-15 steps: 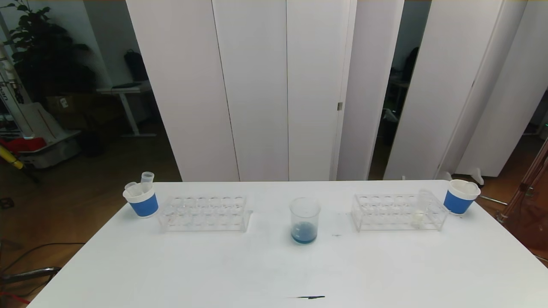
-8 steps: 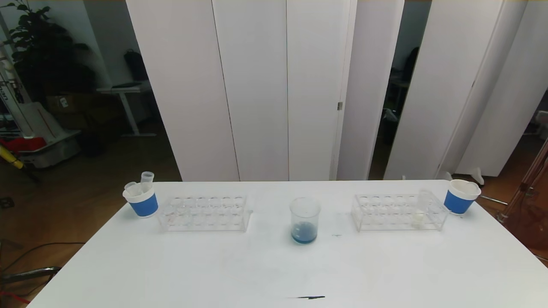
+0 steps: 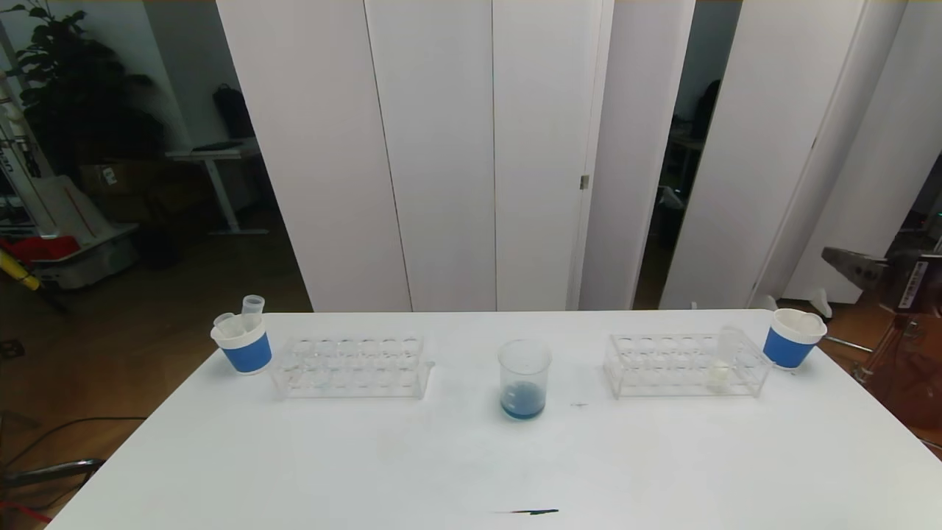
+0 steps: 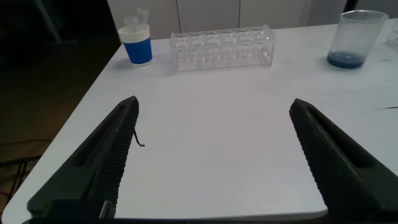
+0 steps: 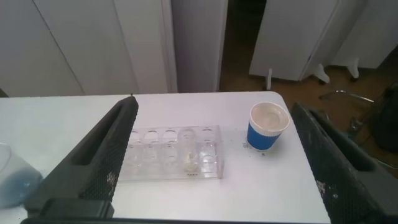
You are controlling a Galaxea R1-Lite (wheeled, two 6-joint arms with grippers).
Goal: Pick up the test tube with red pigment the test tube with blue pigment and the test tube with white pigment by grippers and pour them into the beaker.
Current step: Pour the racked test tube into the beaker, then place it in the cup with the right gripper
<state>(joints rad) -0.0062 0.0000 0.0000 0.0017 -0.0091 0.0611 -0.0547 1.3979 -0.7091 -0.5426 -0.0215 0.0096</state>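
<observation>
Your left gripper point(image 4: 211, 155) has two long black fingers point(image 4: 93, 171), wedge-shaped, their inner faces covered in a fine ribbed texture. Your right gripper point(image 5: 214, 158) looks the same: black, tapered fingers point(image 5: 339, 168) with dotted, grippy pads.

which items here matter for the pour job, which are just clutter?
Job:
- beaker, blue liquid at its bottom
- test tube with white pigment, in right rack

Lying about:
- left rack
- left paper cup with used tubes
- right paper cup
</observation>
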